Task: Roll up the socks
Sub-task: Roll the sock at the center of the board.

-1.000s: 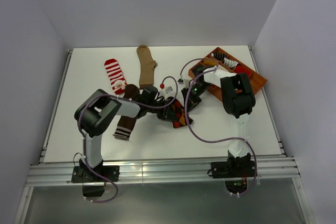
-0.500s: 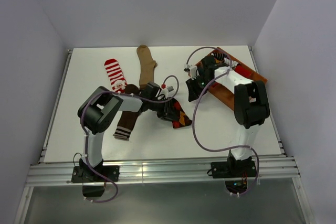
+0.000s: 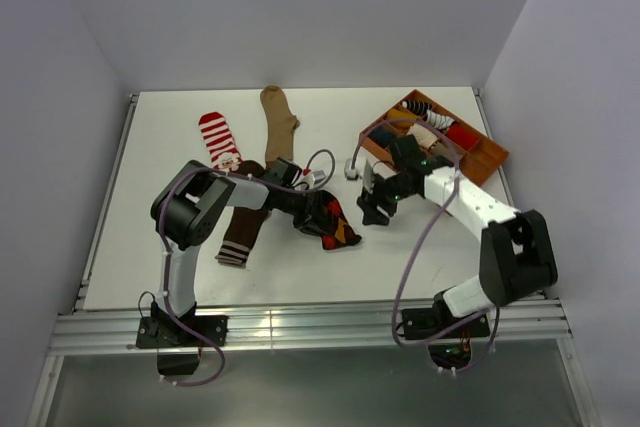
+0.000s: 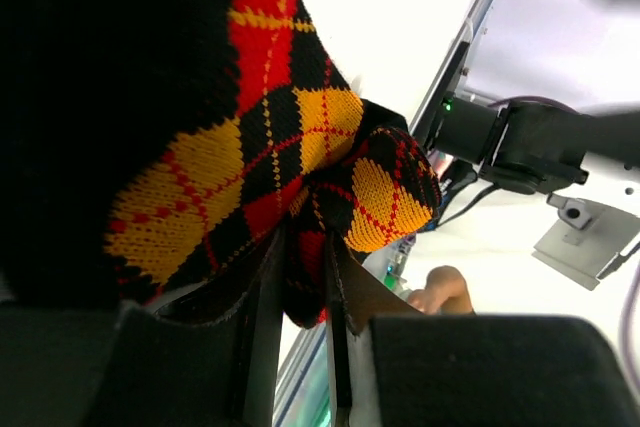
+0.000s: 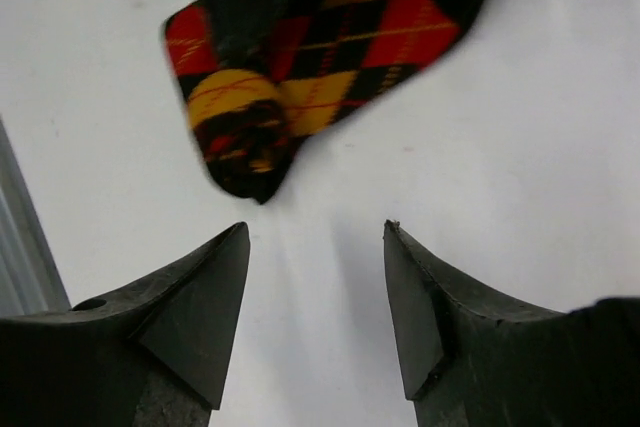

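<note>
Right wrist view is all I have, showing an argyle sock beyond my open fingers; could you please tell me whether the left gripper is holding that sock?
Observer: Yes. The left gripper has a fold of the argyle sock pinched between its fingers.
Operator: Thank you. Where are the other socks, please?
Observer: Three lie flat on the left half of the table: the red-and-white striped sock, the tan sock, and the dark brown sock, which is partly under the left arm.
</note>
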### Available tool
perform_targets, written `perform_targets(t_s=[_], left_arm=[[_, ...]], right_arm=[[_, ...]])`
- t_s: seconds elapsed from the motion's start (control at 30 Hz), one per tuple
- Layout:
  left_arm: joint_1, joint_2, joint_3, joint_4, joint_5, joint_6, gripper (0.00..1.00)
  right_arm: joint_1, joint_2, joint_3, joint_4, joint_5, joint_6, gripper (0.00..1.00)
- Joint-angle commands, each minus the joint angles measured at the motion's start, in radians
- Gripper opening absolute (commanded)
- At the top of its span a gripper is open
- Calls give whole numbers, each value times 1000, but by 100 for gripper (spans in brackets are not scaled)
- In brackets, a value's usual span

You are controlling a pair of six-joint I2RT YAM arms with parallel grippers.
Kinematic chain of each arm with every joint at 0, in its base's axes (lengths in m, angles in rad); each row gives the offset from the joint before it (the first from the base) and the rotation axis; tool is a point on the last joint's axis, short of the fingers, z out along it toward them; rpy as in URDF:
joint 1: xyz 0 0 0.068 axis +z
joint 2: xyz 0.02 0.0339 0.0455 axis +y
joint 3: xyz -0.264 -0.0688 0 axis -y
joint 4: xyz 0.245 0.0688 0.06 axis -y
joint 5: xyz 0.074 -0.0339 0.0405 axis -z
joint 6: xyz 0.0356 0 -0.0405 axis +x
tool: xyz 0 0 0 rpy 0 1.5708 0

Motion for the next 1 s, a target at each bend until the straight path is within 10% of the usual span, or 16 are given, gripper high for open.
perform_targets(t_s=[0.0,0.37,0.97], left_arm=[[-3,125,-89,-273,-306,111,0],[-1,145,-86,-270,-302,118,0],[-1,141,-92,-264,-299,130,0]], right_arm=[[91,-134,-116,126,71,-100,64],[292,-268,-298,294,203,-134,81],[574,-209,-384,431,430,-151,75]])
